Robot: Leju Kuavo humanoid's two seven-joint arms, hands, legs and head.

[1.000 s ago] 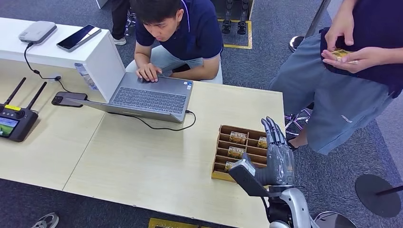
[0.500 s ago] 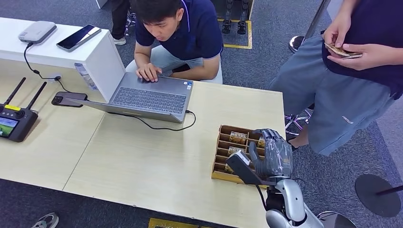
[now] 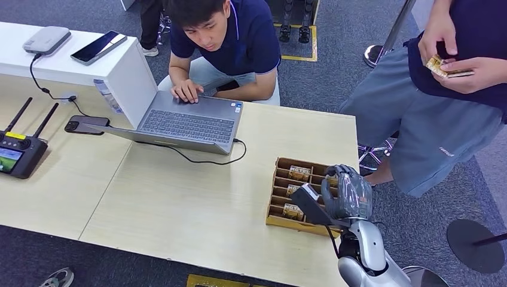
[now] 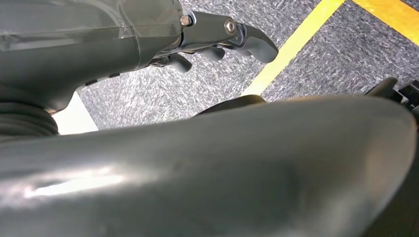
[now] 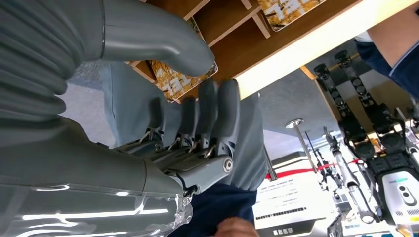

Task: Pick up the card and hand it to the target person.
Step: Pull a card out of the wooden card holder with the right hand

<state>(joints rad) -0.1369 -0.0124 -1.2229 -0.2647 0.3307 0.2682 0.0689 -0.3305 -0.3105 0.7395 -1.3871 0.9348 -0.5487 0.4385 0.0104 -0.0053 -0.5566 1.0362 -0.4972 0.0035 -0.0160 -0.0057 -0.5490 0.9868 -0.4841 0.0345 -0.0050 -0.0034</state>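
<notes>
A wooden slotted tray (image 3: pixel 275 186) stands near the table's right edge with several yellow-printed cards (image 3: pixel 298 173) in it. My right hand (image 3: pixel 345 195) is down over the tray's right side, fingers curled. In the right wrist view the thumb (image 5: pixel 163 42) lies on one card (image 5: pixel 170 81) and the fingertips (image 5: pixel 217 103) close at its edge, pinching it at the tray (image 5: pixel 232 27). A person in grey shorts (image 3: pixel 418 131) stands right of the table, holding cards (image 3: pixel 445 67) in both hands. My left hand (image 4: pixel 217 42) hangs over the carpet with nothing in it.
A seated person (image 3: pixel 224 42) types on a laptop (image 3: pixel 185 122) at the table's far side, its cable (image 3: pixel 209 160) looping back left behind the lid. A phone (image 3: pixel 86 124) and a black controller (image 3: pixel 18 152) lie at the left. A white box (image 3: pixel 72 57) stands at the back left.
My right hand came down from raised and spread to curled over the tray, then settled lower onto a card. The standing person shifted the cards in their hands.
</notes>
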